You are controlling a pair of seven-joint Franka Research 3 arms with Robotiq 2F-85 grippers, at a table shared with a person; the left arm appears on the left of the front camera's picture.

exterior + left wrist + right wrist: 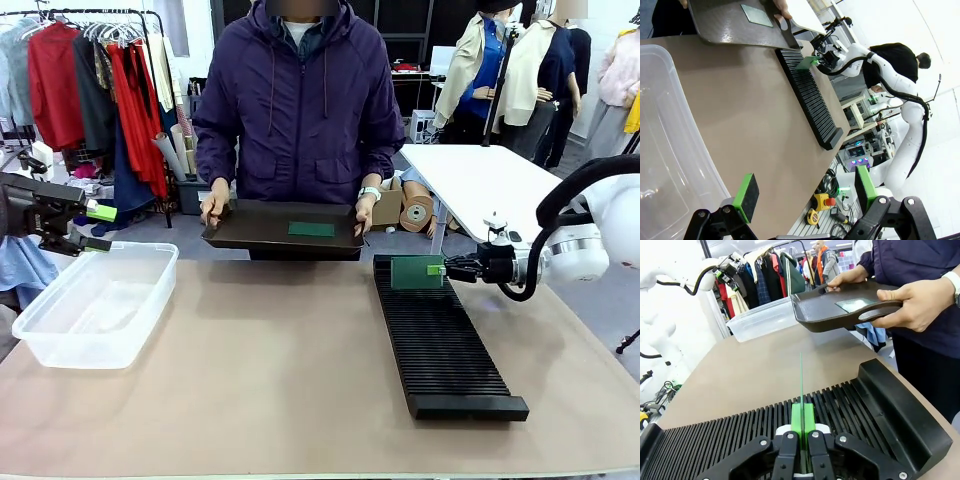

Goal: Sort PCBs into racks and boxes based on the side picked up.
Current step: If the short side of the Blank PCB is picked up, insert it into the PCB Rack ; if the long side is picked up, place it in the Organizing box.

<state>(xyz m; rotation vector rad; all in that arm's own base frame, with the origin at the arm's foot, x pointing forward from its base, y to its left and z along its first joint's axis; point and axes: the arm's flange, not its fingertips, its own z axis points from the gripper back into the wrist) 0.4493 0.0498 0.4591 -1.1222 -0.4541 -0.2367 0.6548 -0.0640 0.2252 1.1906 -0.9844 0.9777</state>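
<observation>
**Front view.** The right gripper (441, 268) has its fingers pinching the side edge of an upright PCB (415, 272), which stands over the far end of the black rack (440, 340). The left gripper (103, 228) has its fingers spread and empty, and hangs above the far-left corner of the clear tub (70, 350). The tub sits at the left edge of the table (250, 380). Bare tabletop lies between tub and rack. The person's hands (214, 208) hold a dark tray (260, 235) at the far edge, with a second PCB (311, 229) lying flat on it.

**Left wrist view.** The green pads (746, 197) stand wide apart with nothing between them. The tub wall is close on the left, and open table runs across to the rack.

**Right wrist view.** The fingers are pressed onto the PCB, seen edge-on as a thin line. Its lower edge is among the slots; whether it is seated cannot be told. The tray is held clear of the rack's end wall.
</observation>
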